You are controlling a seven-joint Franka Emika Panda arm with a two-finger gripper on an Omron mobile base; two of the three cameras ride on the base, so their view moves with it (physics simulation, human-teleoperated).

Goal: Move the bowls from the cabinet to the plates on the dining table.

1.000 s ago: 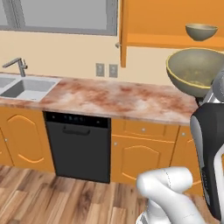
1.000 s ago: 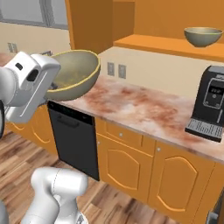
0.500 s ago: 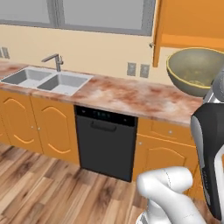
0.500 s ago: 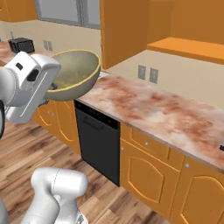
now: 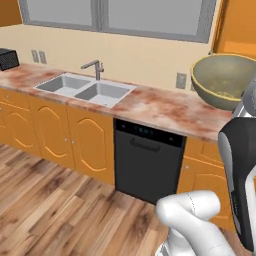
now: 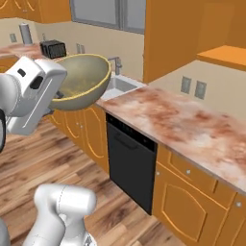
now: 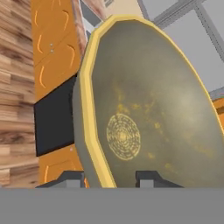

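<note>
An olive-bronze bowl with a yellow speckled inside hangs in the air, tilted, in front of the stone counter. My gripper is shut on the bowl's rim, one dark fingertip outside the wall and one inside. In the right base view the bowl sits just ahead of the white hand, with the gripper at its near edge. The orange cabinet hangs at the upper right, and part of its shelf shows. The plates and the dining table are out of view.
A reddish marbled counter runs along the wall with a double sink and a faucet. A black dishwasher sits under it among orange doors. A dark toaster stands far left. Wood floor lies open in front.
The whole picture has slid rightward as the base moves, so sink and window now show and the coffee machine and the shelf's bowl have left view. The held bowl keeps its place at the hand.
</note>
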